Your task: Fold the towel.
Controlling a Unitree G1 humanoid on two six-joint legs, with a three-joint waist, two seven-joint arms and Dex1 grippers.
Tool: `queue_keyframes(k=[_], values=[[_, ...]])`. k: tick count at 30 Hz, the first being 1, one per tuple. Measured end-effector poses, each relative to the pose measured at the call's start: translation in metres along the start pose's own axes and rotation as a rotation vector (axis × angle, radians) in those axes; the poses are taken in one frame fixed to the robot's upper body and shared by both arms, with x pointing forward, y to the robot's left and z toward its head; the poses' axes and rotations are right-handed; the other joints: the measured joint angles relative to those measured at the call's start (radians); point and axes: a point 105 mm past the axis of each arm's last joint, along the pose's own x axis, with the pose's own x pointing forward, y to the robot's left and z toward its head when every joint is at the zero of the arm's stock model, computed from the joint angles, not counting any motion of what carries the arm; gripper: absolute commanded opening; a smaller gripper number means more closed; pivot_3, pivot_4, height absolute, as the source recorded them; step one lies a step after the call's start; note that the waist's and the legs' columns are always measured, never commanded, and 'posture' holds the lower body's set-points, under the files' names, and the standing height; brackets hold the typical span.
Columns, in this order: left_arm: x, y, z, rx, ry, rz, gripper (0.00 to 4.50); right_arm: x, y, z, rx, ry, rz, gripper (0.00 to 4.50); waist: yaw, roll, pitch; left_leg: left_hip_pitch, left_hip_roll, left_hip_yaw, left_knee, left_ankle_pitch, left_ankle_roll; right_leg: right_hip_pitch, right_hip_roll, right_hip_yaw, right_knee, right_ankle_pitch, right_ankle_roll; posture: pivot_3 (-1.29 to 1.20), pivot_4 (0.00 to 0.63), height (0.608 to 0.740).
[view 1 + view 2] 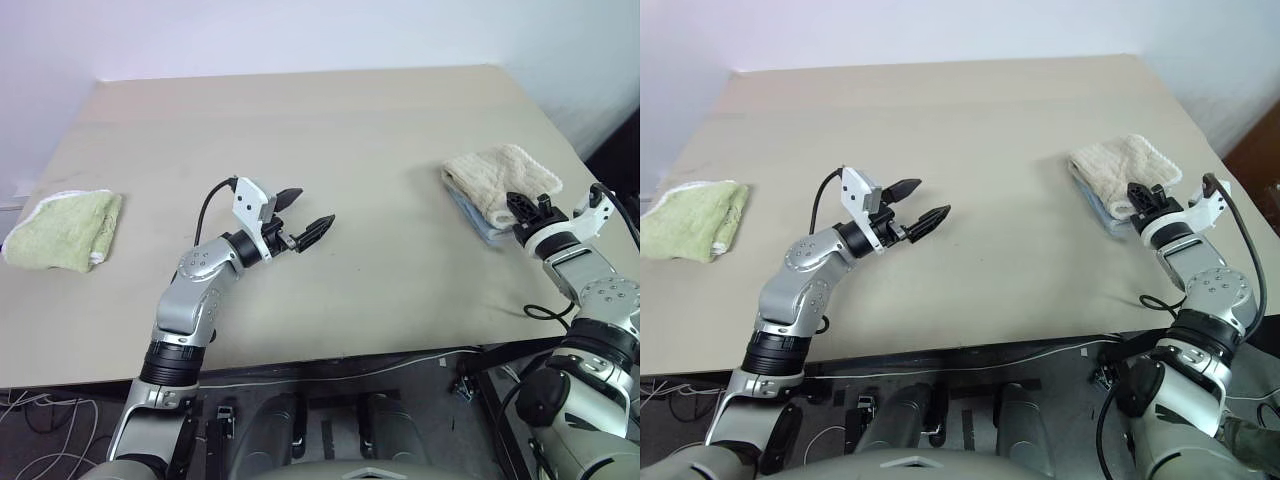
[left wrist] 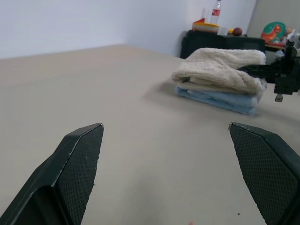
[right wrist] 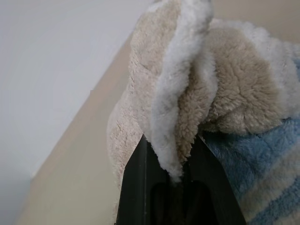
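Basically the table (image 1: 330, 130) dominates the head views: flat, matte beige top, smooth, with a straight front edge running across the lower part of the frame and a pale wall behind it.

Cream towel (image 1: 503, 178) sits at the right of the frame, near the table's right edge. Thick, fluffy terry pile, folded into a lumpy rounded pad. It lies on top of a blue towel (image 2: 216, 99), also folded, flatter, with lighter stripes visible in the right wrist view; only its edge sticks out under the cream one.

Green towel (image 1: 63, 230) is at the far left of the frame, well apart from the others: folded roughly rectangular, nubby pile, white trim along its edge.

Left gripper (image 1: 302, 217) hovers over bare table at centre-left, pointing right toward the stack. Its two black fingers are spread wide with nothing between them; wedge-shaped, tapered tips, fine cross-hatched texture on the pads (image 2: 77, 161).

Right gripper (image 1: 528, 207) is at the right of the frame, at the near edge of the cream towel. The fingers (image 3: 133, 180) are pressed nearly together and pinch a fold of the cream towel: a soft ridge of pile with a paler rounded hem bulges up out of the narrow gap between the two smooth black fingers. Blue striped pile lies just beside that pinched fold.

A black cable (image 1: 207, 210) loops from the left wrist's white bracket.
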Motion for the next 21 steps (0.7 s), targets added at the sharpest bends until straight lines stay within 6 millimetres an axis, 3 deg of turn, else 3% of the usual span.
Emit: queue_keyframes(k=[4,14,18,21], values=[[0.001,-0.001,0.000,-0.008,-0.006,0.002,4.50,-0.002,-0.005,-0.003,0.086,-0.046,-0.026,0.02,-0.001,0.001,0.000,0.000,0.000,0.000,0.000,0.000,0.000,0.000,0.000,0.000,0.000,0.000,0.000,0.00,0.150,0.740],[0.005,-0.003,0.000,-0.017,-0.015,-0.007,4.50,-0.002,0.026,0.021,0.174,-0.180,0.053,0.02,-0.001,0.001,0.000,0.000,0.000,0.000,0.000,0.000,0.000,0.000,0.000,0.000,0.000,0.000,0.000,0.00,0.150,0.740],[0.006,-0.004,-0.001,-0.016,-0.015,-0.016,4.50,-0.004,0.025,0.012,0.169,-0.166,0.038,0.02,-0.001,0.001,0.000,0.000,0.000,0.000,0.001,0.000,0.000,0.000,0.000,0.000,0.001,0.000,0.000,0.00,0.150,0.740],[0.006,-0.004,-0.002,-0.018,-0.012,-0.019,4.50,-0.007,0.008,-0.009,0.186,-0.137,-0.031,0.02,-0.003,0.001,-0.001,0.000,0.000,0.000,0.001,0.000,0.000,0.000,0.000,0.000,0.001,0.000,0.000,0.00,0.150,0.740]])
